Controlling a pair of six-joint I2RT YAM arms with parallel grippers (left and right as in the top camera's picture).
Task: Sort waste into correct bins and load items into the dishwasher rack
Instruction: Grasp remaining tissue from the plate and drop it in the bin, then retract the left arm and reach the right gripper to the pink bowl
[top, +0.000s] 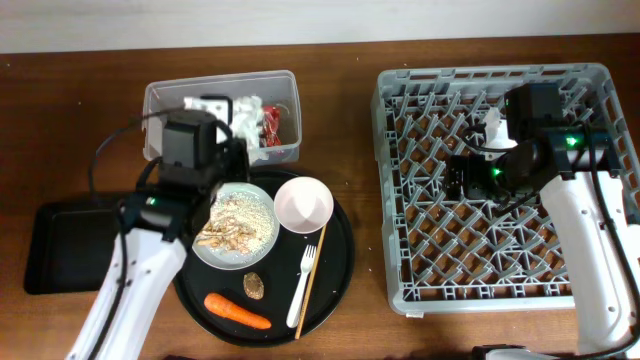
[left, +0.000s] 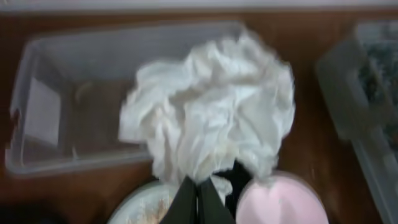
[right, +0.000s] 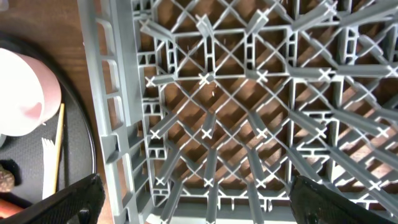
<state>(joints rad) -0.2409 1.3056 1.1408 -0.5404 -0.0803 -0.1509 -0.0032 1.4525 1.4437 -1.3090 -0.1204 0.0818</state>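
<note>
Left tool (left: 198, 200) at bottom centre pinches the crumpled white paper napkin (left: 211, 112) mid-frame, clear rectangular plastic tub (left: 62, 93) upper left behind it; right tool (right: 199, 199) hangs spread over the grey plastic lattice rack (right: 204, 79).

White arms (top: 592, 255), black wrists (top: 190, 150), green lights (top: 573, 141)

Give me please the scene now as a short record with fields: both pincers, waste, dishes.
left pincer: shut on crumpled napkin, near clear tub
right pincer: open, empty, above dishwasher rack
clear tub: holds napkins and red wrapper
round black tray: plate with scraps, pink bowl, fork, carrot, brown lump
</note>
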